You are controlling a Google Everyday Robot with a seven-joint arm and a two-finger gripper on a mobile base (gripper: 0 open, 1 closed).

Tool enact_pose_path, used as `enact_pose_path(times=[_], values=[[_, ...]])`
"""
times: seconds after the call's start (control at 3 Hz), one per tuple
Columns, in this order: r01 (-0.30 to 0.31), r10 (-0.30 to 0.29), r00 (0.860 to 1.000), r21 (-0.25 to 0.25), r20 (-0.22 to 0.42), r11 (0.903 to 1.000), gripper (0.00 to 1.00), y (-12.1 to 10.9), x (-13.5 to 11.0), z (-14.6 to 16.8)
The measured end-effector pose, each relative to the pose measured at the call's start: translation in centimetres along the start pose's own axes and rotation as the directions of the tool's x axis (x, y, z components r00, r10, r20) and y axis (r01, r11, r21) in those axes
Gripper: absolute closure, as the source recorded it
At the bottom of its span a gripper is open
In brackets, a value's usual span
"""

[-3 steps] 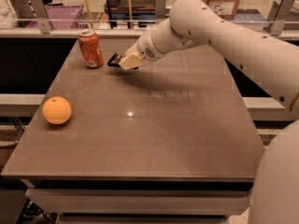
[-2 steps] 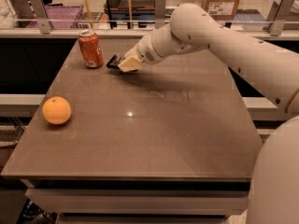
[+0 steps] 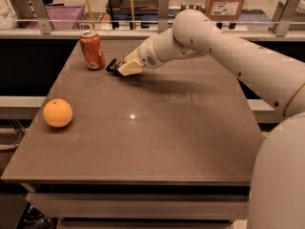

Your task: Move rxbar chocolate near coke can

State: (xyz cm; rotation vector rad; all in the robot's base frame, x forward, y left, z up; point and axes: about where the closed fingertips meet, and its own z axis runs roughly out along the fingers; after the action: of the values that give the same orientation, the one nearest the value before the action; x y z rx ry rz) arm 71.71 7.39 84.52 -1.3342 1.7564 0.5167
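The coke can [image 3: 92, 49] stands upright at the table's far left. My gripper [image 3: 125, 68] is just right of it, low over the tabletop, reaching in from the right. It is opening around the rxbar chocolate [image 3: 113, 65], whose black end sticks out of the cream fingers [image 3: 129, 67] toward the can. The bar's tip is a short gap from the can's base. Most of the bar is hidden by the fingers.
An orange [image 3: 58, 112] lies near the left edge of the brown table [image 3: 157, 142]. A railing with posts [image 3: 163, 6] runs behind the table's far edge, with a cardboard box [image 3: 228, 1] and shelves beyond. My arm [image 3: 228, 51] spans the right rear of the table.
My gripper has moved slightly left and down toward the can, carrying the black bar with it. The can and the orange have not moved.
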Motion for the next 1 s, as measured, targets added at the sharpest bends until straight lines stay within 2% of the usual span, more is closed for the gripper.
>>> enact_pose_path(times=[1.0], values=[[0.001, -0.001, 1.000, -0.013, 0.000, 0.9999, 0.12, 0.45, -0.06, 0.69]])
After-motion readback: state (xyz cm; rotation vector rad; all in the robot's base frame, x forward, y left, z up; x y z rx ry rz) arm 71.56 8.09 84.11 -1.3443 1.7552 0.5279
